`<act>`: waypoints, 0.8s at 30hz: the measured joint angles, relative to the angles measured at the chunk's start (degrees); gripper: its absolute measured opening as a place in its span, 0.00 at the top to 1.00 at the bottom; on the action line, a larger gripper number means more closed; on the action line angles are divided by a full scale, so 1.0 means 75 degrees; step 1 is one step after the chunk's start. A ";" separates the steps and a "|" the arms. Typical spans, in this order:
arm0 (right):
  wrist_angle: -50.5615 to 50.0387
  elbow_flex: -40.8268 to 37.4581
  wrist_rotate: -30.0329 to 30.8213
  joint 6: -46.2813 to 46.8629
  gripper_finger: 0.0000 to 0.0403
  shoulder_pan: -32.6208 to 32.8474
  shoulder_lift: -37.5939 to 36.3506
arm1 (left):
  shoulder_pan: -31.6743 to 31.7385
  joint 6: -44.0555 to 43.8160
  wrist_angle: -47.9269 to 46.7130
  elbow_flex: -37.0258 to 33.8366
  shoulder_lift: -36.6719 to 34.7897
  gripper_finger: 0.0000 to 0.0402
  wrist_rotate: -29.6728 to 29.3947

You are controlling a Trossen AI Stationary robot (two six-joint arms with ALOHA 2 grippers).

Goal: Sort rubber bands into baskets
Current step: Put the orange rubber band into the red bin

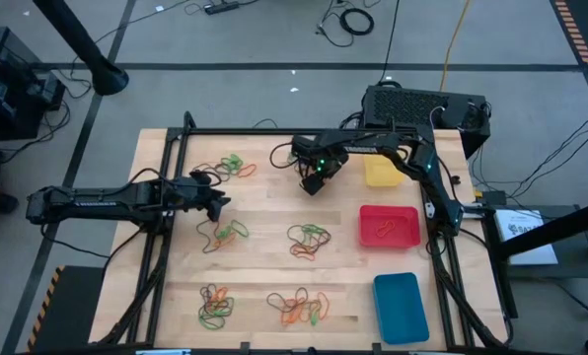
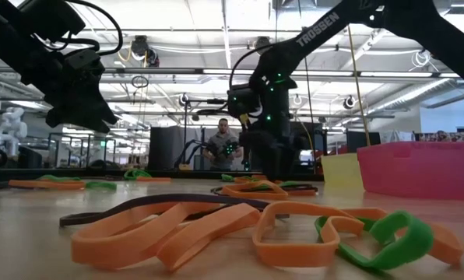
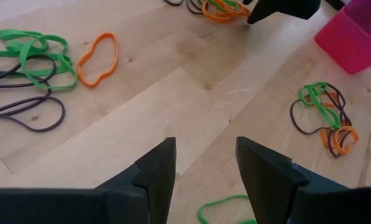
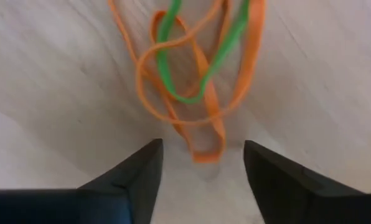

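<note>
Rubber bands in orange, green and dark lie in loose piles on the wooden table: two at the far side [image 1: 233,166] [image 1: 286,156], two in the middle [image 1: 225,234] [image 1: 309,240], two near the front [image 1: 215,306] [image 1: 299,309]. The yellow basket [image 1: 383,172], red basket [image 1: 391,213] and blue basket [image 1: 401,308] stand in a row at the right. My right gripper [image 4: 201,171] points down, open, low over an orange and green tangle [image 4: 195,74]; the end of one orange loop [image 4: 205,152] lies between its fingertips. My left gripper [image 3: 204,168] hangs open above bare wood at the left [image 1: 218,204].
An orange band [image 1: 383,232] lies inside the red basket. A black box [image 1: 422,106] stands beyond the table's far right corner. A black frame [image 1: 274,131] runs along the table's far edge and sides. Bare wood shows between the piles.
</note>
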 joint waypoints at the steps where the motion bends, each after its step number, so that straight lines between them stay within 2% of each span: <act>1: 0.0144 -0.0075 -0.0052 0.0027 0.53 0.0018 -0.0005 | 0.0000 0.0000 0.0000 0.0000 -0.0001 0.56 -0.0003; 4: 0.0248 -0.0182 -0.0056 0.0155 0.67 0.0043 -0.0032 | 0.0000 0.0000 0.0000 0.0000 -0.0001 0.56 0.0000; 8: 0.0288 -0.0198 -0.0050 0.0408 0.93 0.0055 -0.0066 | 0.0000 0.0014 0.0003 0.0000 0.0001 0.56 -0.0003; 9: 0.0197 -0.0154 -0.0035 0.0435 0.96 0.0049 -0.0074 | 0.0000 0.0015 0.0003 0.0000 -0.0001 0.56 -0.0003; 13: -0.1109 0.0544 0.0388 0.0682 0.98 0.0038 -0.0074 | 0.0000 0.0018 0.0003 0.0000 -0.0001 0.56 -0.0003; 19: -0.3160 0.2317 0.0837 0.0704 0.99 0.0192 -0.0089 | 0.0000 0.0067 0.0004 0.0000 0.0000 0.56 -0.0145; 22: -0.4100 0.3301 0.0849 0.0880 1.00 0.0289 -0.0092 | 0.0000 0.0067 0.0003 0.0000 0.0001 0.56 -0.0149; 24: -0.4220 0.3781 0.0719 0.0928 1.00 0.0364 -0.0114 | 0.0000 0.0070 0.0003 0.0000 0.0000 0.56 -0.0154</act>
